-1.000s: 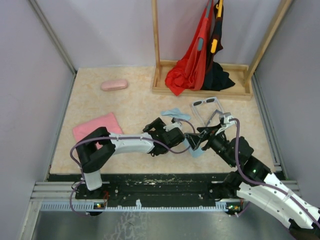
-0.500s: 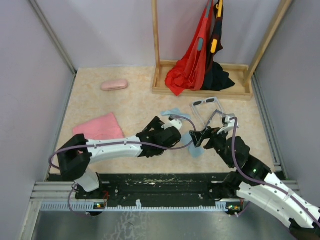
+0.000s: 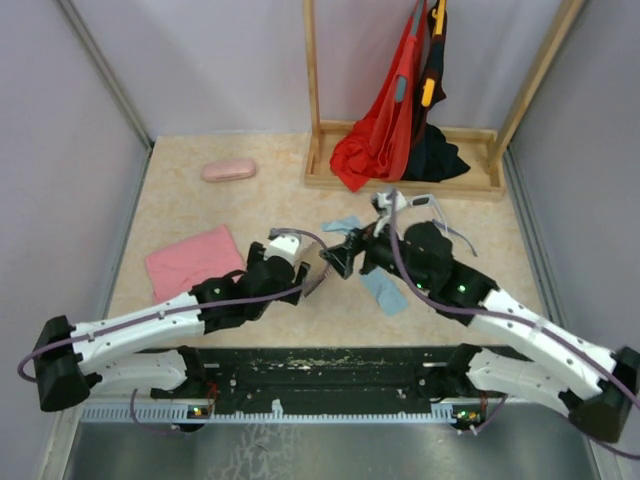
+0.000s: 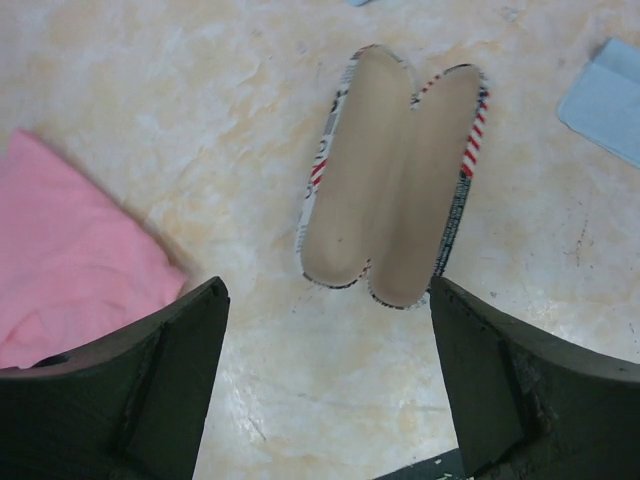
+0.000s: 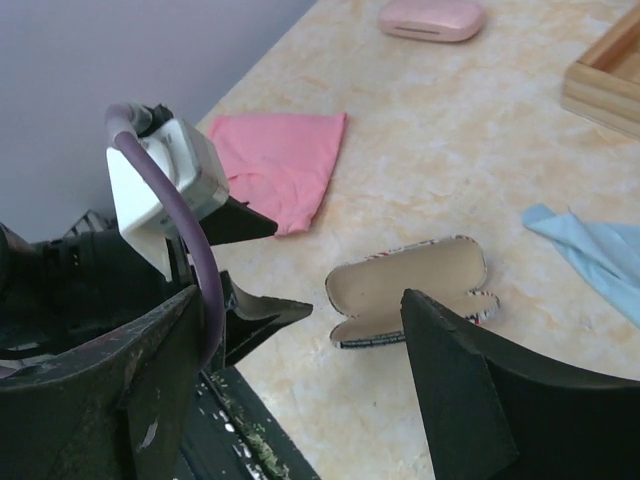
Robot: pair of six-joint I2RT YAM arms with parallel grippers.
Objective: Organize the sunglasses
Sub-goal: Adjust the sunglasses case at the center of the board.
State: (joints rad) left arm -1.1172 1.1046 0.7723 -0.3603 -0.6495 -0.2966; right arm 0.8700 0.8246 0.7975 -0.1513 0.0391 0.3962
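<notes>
**Over the counter, both pincers open above the flag case**

At the far left of the counter [image 3: 180,205], near the back, lies a closed pink case [image 3: 228,171]. Nearer to me, a pink cloth [image 3: 195,257] lies flat, and my left arm reaches past its near edge toward the middle.

My left pincer [image 4: 325,390] hangs with its jaws spread wide and nothing between them. Straight below it on the counter lies the flag case [image 4: 390,215], open, both tan halves facing up and bare. The pink cloth's corner is just left of the case and apart from it.

My right pincer [image 5: 300,400] comes in from the other side, facing the left one. Its jaws also stand wide and hold nothing. From its wrist I see the open case just past its fingers.

Right of the case, a blue cloth [image 3: 385,290] lies under my right arm, and a second one [image 3: 345,222] lies a little farther back.

The white sunglasses [image 3: 425,201] rest on the counter behind my right arm, partly hidden by it, well apart from the case and from both pincers. Behind them stands a wooden rack [image 3: 400,182] with a red bag [image 3: 385,130] hung on it.
</notes>
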